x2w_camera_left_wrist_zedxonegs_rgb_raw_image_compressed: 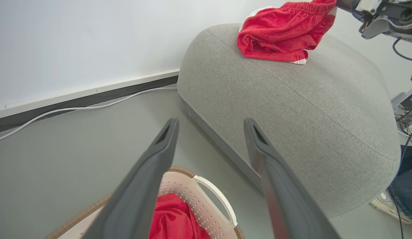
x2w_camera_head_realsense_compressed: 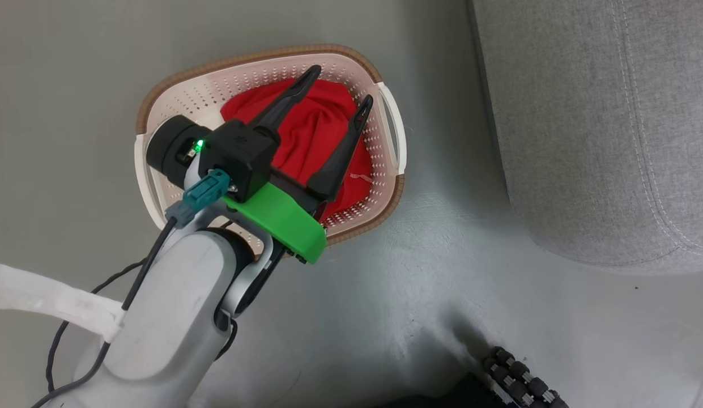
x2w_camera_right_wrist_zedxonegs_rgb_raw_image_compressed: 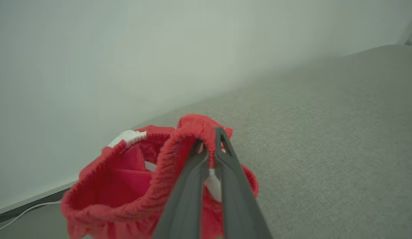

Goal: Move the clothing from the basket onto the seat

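Above the cream plastic basket (x2w_camera_head_realsense_compressed: 260, 56) holding one red fabric garment (x2w_camera_head_realsense_compressed: 311, 130), your left gripper (x2w_camera_head_realsense_compressed: 341, 85) hangs spread; on the grey woven sofa (x2w_camera_head_realsense_compressed: 600, 113) beside it, your right gripper (x2w_camera_right_wrist_zedxonegs_rgb_raw_image_compressed: 209, 139) pinches a second garment (x2w_camera_right_wrist_zedxonegs_rgb_raw_image_compressed: 126, 172)

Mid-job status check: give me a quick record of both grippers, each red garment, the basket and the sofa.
sofa: grey, beside the basket, which stands on the floor
first garment: crumpled inside the basket, not gripped
second garment: bunched on top of the sofa, one edge held up
left gripper: open, empty, over the first garment
right gripper: shut on the second garment's elastic edge
left to do: release the second garment, then fetch the first
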Robot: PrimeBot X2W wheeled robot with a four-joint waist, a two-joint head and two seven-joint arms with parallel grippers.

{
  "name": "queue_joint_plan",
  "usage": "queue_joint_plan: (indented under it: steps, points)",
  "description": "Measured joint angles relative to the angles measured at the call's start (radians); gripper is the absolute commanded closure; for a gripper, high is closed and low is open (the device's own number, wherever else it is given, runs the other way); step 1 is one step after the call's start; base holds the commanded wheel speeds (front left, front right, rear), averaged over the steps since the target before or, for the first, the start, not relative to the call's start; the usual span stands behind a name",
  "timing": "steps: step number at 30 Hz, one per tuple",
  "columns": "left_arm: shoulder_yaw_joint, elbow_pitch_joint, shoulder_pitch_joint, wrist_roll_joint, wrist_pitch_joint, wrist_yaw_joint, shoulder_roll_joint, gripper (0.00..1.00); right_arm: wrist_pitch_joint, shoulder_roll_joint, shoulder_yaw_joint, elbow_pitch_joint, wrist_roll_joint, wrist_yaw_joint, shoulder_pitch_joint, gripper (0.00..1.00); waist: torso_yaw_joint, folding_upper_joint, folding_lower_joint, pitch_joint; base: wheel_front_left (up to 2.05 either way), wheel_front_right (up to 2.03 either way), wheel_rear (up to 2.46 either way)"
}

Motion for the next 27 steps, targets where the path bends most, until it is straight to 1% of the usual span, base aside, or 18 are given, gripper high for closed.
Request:
queue_joint_plan:
  steps: [3,6,10,14,15,16,17,22,23,27]
  points:
    - [0.001,-0.002,0.000,0.000,0.000,0.000,0.003,0.00,-0.002,0.024,0.018,0.037,0.000,0.002,0.033,1.00,-0.002,0.0000,0.0000,0.003,0.00,0.00,0.00]
    - [0.002,-0.002,0.000,0.000,0.000,0.000,0.007,0.00,-0.007,0.037,0.043,0.069,-0.005,0.011,0.053,1.00,-0.006,0.0000,0.0000,0.003,0.00,0.00,0.00]
    - [0.001,0.004,0.001,0.000,-0.001,0.000,0.012,0.00,-0.010,0.064,0.070,0.121,-0.027,0.011,0.077,1.00,-0.013,0.0000,-0.0001,-0.003,0.00,0.00,0.00]
    - [0.000,0.013,0.002,-0.001,-0.002,0.000,0.012,0.00,-0.014,0.083,0.072,0.159,-0.026,0.021,0.102,1.00,-0.017,0.0000,-0.0001,-0.015,0.00,0.00,0.00]
    - [0.000,0.016,0.003,-0.002,-0.002,0.000,0.012,0.00,-0.023,0.085,0.072,0.163,-0.026,0.028,0.105,0.86,-0.018,0.0000,0.0000,-0.019,0.00,0.00,0.00]
    - [0.001,0.018,0.003,-0.002,-0.004,0.000,0.012,0.00,-0.035,0.087,0.072,0.165,-0.026,0.029,0.105,0.37,-0.019,0.0000,-0.0001,-0.022,0.00,0.00,0.00]
    - [0.002,0.021,0.004,-0.002,-0.009,0.000,0.012,0.00,-0.045,0.088,0.072,0.167,-0.026,0.034,0.105,0.00,-0.020,0.0000,-0.0001,-0.026,0.00,0.00,0.00]
    - [0.011,0.041,0.024,-0.011,-0.029,0.000,0.016,0.00,-0.091,0.095,0.083,0.173,-0.028,0.068,0.112,0.00,-0.026,0.0000,0.0000,-0.051,0.00,0.00,0.00]
    - [0.018,0.055,0.038,-0.019,-0.038,0.000,0.018,0.00,-0.105,0.099,0.094,0.174,-0.031,0.083,0.126,0.00,-0.030,0.0000,-0.0001,-0.065,0.00,0.00,0.00]
    - [0.033,0.080,0.063,-0.034,-0.064,0.000,0.019,0.00,-0.114,0.105,0.111,0.184,-0.041,0.104,0.164,0.00,-0.039,0.0000,-0.0001,-0.097,0.00,0.00,0.00]
